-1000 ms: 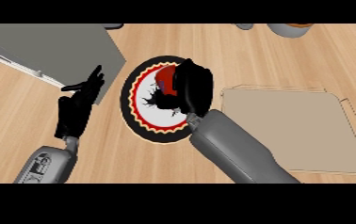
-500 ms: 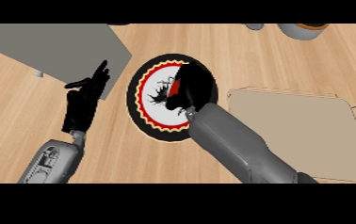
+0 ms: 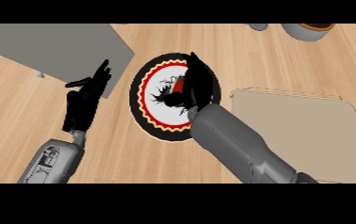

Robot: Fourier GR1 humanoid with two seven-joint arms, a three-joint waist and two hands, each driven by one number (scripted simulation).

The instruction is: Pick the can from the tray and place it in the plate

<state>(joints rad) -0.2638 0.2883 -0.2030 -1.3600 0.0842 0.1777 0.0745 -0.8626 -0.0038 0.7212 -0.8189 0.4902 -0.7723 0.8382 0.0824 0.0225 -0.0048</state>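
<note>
Placement looks close to done, judging by where things lie: the right hand (image 3: pixel 193 84) is over the plate (image 3: pixel 149 84), a round dish with a black rim, a zigzag red and yellow band and a pale centre with a dark mark, and a sliver of red that I take to be the can (image 3: pixel 179 85) shows just beside the palm, over the plate's centre. The right hand's fingers (image 3: pixel 197 67) stretch up across the plate's far side while the thumb curls in by the red sliver; they seem to be round the can, but most of it is hidden and I cannot tell whether it rests on the plate or is held above it. The tan tray (image 3: pixel 292 119) lies on the wooden table (image 3: pixel 230 44) to the right of the plate, with nothing showing on its visible part. What is left, as I judge it, is to set the can down if it is not down, let go, and draw the arm clear. The left hand (image 3: pixel 84 103) rests at the view's left with straight fingers up, holding nothing, beside a grey board (image 3: pixel 59 44).
</note>
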